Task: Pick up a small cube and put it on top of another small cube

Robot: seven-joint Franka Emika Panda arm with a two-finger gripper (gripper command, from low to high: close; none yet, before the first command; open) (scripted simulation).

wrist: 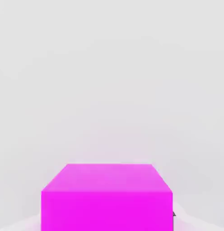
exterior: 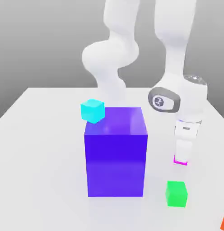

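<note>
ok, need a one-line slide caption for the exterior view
Panda gripper closed on the magenta cube on the white table, right of the large blue block and behind the green cube.

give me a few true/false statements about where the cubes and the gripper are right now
1. The gripper is down at the pink cube, at the exterior view's right of the blue block. True.
2. The cyan cube sits on the green cube. False: they are far apart; the cyan one is by the block's upper corner on the exterior view's left, and the green one is on the table in front.
3. The pink cube is already stacked on another cube. False: it is low by the table, with no cube under it.
4. The green cube is nearer the camera than the pink cube. True.
5. The blue block is far bigger than the small cubes. True.
</note>
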